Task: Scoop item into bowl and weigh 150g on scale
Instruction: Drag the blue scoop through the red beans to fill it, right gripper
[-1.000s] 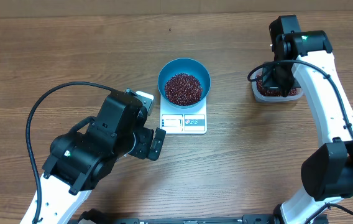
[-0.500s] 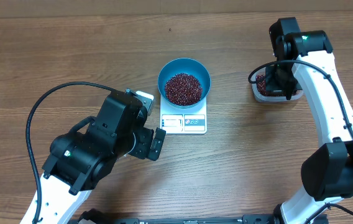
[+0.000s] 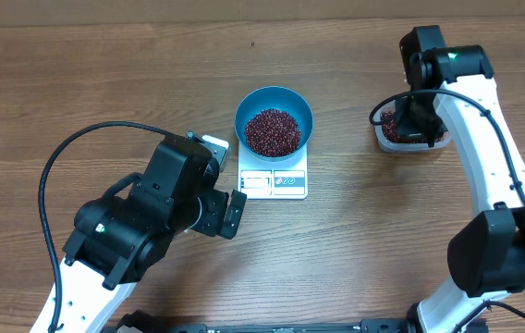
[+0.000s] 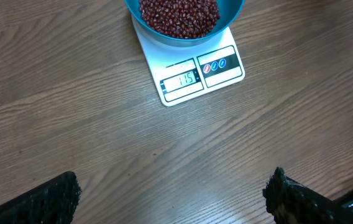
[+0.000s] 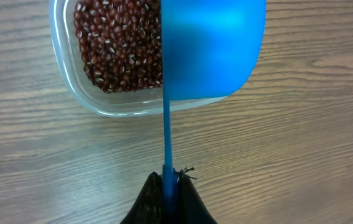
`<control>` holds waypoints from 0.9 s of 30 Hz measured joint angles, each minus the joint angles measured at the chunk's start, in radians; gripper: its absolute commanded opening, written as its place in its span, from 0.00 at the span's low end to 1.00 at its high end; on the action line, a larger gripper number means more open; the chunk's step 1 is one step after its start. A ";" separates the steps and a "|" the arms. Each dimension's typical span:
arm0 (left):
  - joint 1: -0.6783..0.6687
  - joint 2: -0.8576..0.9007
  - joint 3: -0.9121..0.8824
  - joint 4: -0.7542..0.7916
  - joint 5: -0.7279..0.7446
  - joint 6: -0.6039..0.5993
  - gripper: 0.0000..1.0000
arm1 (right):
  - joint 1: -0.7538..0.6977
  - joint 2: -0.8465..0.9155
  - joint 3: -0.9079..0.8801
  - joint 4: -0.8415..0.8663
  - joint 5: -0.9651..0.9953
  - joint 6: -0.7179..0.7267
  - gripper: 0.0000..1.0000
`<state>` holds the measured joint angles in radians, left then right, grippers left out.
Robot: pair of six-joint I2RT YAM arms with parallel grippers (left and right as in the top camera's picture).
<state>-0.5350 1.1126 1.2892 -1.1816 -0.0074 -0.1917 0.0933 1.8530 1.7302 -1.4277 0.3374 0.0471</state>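
Over the clear tub [image 5: 119,109], a blue scoop [image 5: 214,50] hides some beans [image 5: 114,43]

Open tabletop [image 3: 346,213] lay between the scale [image 3: 274,182] and the tub [image 3: 384,143]. The bowl [image 3: 240,111] occupied the scale's platform. The scoop [image 5: 210,50], clamped in the right hand [image 5: 169,186], partly covered the tub's mouth.

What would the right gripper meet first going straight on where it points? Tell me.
The right gripper, shut on the blue scoop, points down at the clear tub. The scoop would probably reach the tub's near rim or the beans first; depth is unclear.
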 measured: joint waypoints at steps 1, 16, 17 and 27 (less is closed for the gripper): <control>0.000 0.000 0.000 0.000 0.000 0.000 0.99 | 0.000 0.005 0.000 -0.002 0.002 -0.008 0.04; 0.000 0.000 0.000 0.000 0.000 0.000 0.99 | -0.032 0.032 0.000 -0.005 0.008 -0.044 0.04; 0.000 0.000 0.000 0.000 0.000 0.000 0.99 | -0.040 0.037 0.000 -0.005 0.008 -0.044 0.04; 0.000 0.000 0.000 0.000 0.000 0.000 1.00 | -0.053 0.092 0.000 -0.004 0.026 -0.079 0.04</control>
<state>-0.5350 1.1126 1.2892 -1.1816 -0.0074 -0.1917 0.0399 1.9450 1.7302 -1.4319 0.3637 -0.0315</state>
